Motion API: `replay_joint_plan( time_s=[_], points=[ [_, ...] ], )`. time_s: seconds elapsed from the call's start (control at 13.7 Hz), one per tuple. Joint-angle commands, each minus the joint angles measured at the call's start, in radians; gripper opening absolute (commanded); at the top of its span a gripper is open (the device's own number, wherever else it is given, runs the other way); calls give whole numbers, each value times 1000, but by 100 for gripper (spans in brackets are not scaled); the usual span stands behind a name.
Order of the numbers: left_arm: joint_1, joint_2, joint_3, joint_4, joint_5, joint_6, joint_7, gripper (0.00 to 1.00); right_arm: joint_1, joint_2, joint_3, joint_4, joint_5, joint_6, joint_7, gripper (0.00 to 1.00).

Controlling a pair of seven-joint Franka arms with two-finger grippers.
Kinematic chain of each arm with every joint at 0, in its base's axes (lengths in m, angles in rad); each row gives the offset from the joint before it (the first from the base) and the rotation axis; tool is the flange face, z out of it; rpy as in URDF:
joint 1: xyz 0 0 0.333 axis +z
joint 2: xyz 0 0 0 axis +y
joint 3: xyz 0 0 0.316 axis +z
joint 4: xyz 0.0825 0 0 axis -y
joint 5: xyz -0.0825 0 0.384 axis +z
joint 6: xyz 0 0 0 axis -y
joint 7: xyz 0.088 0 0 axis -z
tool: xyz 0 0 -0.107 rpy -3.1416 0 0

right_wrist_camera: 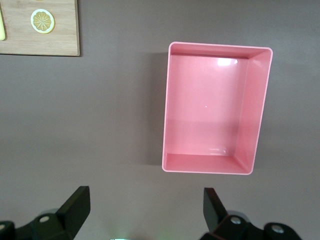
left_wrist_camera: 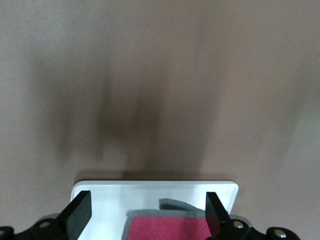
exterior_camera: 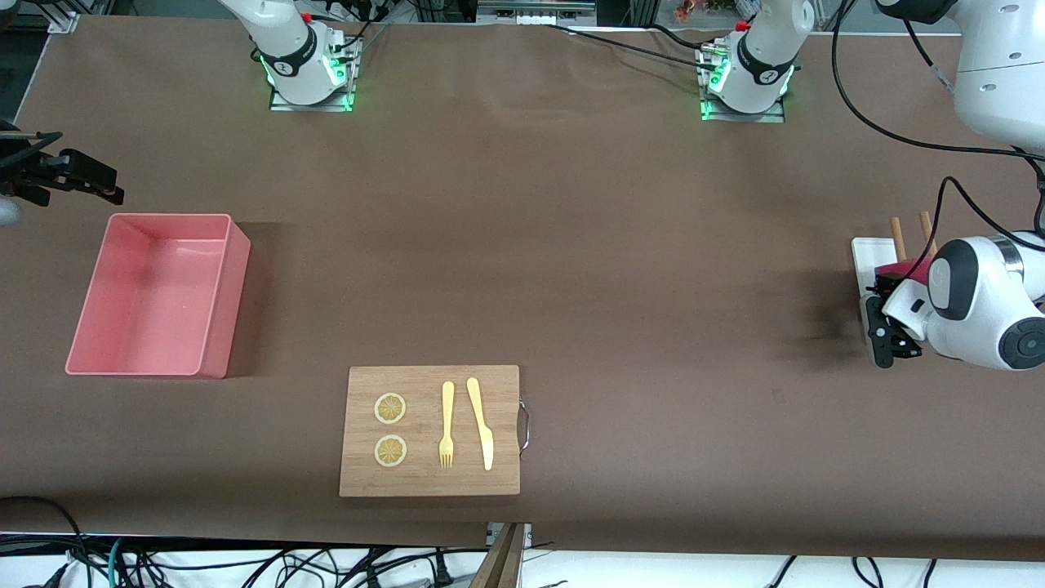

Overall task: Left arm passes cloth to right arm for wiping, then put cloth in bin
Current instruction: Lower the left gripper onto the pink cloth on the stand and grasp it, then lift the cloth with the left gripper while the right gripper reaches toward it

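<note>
The cloth (left_wrist_camera: 167, 228) lies on a small white tray (left_wrist_camera: 150, 192) at the left arm's end of the counter (exterior_camera: 571, 245), well apart from the bin (exterior_camera: 159, 296). My left gripper (left_wrist_camera: 147, 220) hangs just over the cloth, fingers (left_wrist_camera: 80, 210) spread wide on both sides of it, holding nothing. The bin stands empty at the right arm's end. My right gripper (right_wrist_camera: 145, 215) waits above the counter beside the bin, fingers wide, also empty. A wooden board (exterior_camera: 430, 430) lies nearer to the front camera than the bin.
</note>
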Motion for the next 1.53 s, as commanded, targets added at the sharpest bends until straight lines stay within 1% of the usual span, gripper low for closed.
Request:
replay_joint_plan(
  time_s=[0.0, 0.29, 0.73, 0.88, 0.95, 1.24, 1.39, 1.46],
  points=[
    [-7, 14, 1, 49, 84, -43, 29, 100, -7, 11, 1, 24, 14, -7, -12, 100],
    [-7, 17, 1, 49, 85, -38, 29, 100, -7, 11, 1, 24, 14, -7, -12, 100],
    [3, 49, 1, 49, 77, -32, 30, 100, -7, 11, 1, 24, 14, -7, -12, 100],
    [-4, 47, 2, 50, 81, -34, 56, 79, -4, 11, 3, 24, 14, -7, -12, 100],
    [-5, 47, 2, 58, 81, -35, 75, 65, -4, 11, 3, 24, 14, -7, -12, 100],
    [-8, 43, 1, 75, 88, -47, 86, 19, -1, 11, 6, 24, 13, -7, -12, 100],
    [-8, 43, 1, 82, 89, -50, 87, 0, -1, 13, 4, 33, 13, -4, -18, 100],
    [-8, 43, 1, 86, 89, -50, 95, 0, -1, 25, 4, 44, 13, -5, -20, 100]
  ],
)
